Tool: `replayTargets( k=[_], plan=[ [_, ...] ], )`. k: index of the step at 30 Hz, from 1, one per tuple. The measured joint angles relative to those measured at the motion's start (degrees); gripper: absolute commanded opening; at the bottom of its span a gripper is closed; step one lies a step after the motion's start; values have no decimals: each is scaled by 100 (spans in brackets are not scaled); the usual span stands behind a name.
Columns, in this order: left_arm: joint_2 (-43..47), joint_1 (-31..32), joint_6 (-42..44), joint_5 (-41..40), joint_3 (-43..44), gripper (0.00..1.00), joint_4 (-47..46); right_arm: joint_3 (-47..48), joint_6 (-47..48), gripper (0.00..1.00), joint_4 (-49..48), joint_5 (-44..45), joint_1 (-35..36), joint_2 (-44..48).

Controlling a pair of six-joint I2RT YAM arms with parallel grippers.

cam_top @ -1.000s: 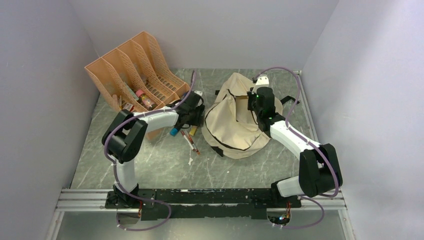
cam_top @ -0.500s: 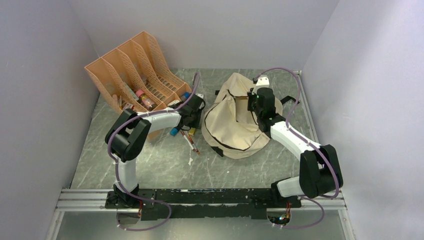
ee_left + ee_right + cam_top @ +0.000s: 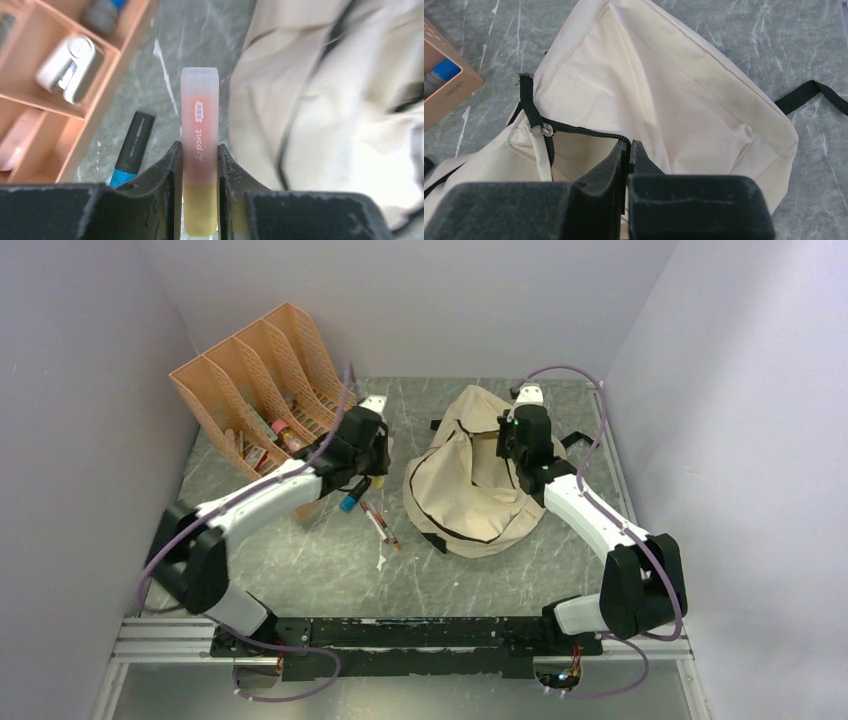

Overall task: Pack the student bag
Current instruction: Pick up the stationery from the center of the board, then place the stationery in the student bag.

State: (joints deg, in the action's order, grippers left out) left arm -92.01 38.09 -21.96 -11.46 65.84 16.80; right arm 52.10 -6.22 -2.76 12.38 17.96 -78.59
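A grey, marbled tabletop (image 3: 300, 560) is enclosed by plain pale panels. The soft, crumpled cream student bag (image 3: 470, 490) is slumped right of centre. A perforated orange plastic organizer (image 3: 260, 370) stands at the back left. The bag's black zipper edge (image 3: 584, 132) is pinched in the right gripper (image 3: 629, 150). A rectangular highlighter (image 3: 199, 110) with a translucent cap is clamped between the fingers of the left gripper (image 3: 198, 150).

One student bag (image 3: 465, 490), beige. One orange file organizer (image 3: 262, 370), four slots. Two grippers: left gripper (image 3: 199, 147), right gripper (image 3: 629, 145). One highlighter (image 3: 199, 110), pink cap, yellow body. One blue-tipped marker (image 3: 131, 147) on table (image 3: 500, 580). Two red-and-white pens (image 3: 378, 523) near it. In organizer: one small bottle (image 3: 288, 435), one white-grey object (image 3: 70, 62), one blue-capped item (image 3: 102, 12); others too blurred to count.
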Motion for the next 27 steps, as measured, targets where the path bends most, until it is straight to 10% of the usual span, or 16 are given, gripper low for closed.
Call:
replayTargets(
  k=[8, 27],
  plan=[
    [1335, 4, -376, 348, 122, 5, -525, 363, -317, 0, 612, -15, 0, -50],
    [-1222, 1480, -1912, 1515, 682, 5, -2520, 544, -1473, 0, 1121, -173, -15, -70]
  ],
)
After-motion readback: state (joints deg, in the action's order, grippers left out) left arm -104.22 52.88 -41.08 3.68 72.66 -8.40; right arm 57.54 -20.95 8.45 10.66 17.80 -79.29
